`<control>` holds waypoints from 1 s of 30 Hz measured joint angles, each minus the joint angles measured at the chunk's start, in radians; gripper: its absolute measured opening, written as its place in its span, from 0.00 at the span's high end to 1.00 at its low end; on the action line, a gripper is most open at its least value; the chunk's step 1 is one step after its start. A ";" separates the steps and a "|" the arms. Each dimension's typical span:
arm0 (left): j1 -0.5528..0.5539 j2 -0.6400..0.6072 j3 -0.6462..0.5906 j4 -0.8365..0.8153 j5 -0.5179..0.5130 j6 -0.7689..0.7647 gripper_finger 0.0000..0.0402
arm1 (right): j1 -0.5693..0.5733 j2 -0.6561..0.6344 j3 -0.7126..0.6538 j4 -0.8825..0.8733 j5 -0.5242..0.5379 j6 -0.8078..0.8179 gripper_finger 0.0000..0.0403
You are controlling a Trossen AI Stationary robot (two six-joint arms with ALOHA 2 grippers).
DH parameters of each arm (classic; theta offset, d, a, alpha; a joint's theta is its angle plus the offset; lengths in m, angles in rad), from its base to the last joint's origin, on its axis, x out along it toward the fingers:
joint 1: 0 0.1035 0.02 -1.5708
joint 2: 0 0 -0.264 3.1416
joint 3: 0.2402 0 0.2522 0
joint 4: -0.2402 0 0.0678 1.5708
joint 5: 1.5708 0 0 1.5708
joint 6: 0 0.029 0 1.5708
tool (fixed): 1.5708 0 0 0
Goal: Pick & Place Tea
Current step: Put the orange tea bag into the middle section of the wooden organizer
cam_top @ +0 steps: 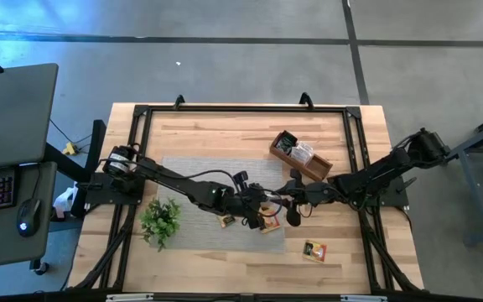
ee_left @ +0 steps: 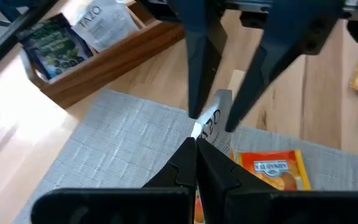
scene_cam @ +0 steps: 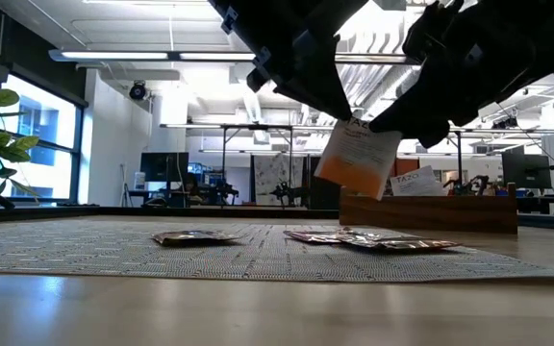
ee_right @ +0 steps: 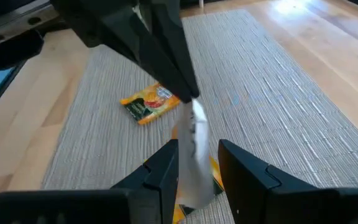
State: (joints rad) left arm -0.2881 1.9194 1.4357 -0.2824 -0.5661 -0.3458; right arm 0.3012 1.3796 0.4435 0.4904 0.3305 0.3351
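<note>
A white-and-orange tea sachet [scene_cam: 359, 159] hangs in the air over the grey woven mat [cam_top: 199, 176]. My left gripper [ee_left: 196, 142] is shut on it. My right gripper [ee_right: 199, 148], reaching in from the table's right, is open, with one finger on either side of the sachet's upper right edge. I cannot tell whether those fingers touch it. More sachets lie flat on the mat [cam_top: 227, 221] [cam_top: 268, 225] [ee_right: 151, 102]. Another sachet [cam_top: 314, 250] rests on the bare wood near the front. My left gripper pinches the sachet's upper edge [ee_left: 205, 124] between its two fingertips. The fingers [ee_right: 166, 56] slant down onto it from the table's left. The sachet hangs below them, tilted and clear of the mat.
A wooden tray [cam_top: 300, 155] with several sachets standing in it sits at the back right of the mat. A green plant sprig [cam_top: 160, 220] stands at the mat's front left corner. A black frame [cam_top: 141, 113] runs around the tabletop.
</note>
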 joint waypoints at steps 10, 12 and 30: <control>0.000 0.000 0.000 0.000 -0.028 0.000 1.00 | 0.000 0.000 0.000 -0.009 0.003 0.014 0.82; 0.000 0.000 0.000 0.000 -0.028 0.000 1.00 | 0.000 0.000 0.000 -0.027 0.003 0.016 0.88; 0.001 0.000 0.000 -0.005 -0.032 0.030 0.90 | -0.001 0.001 0.000 -0.094 0.034 0.058 0.99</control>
State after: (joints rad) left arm -0.2871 1.9194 1.4357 -0.2878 -0.5980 -0.3157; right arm 0.3004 1.3804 0.4438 0.3967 0.3645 0.3931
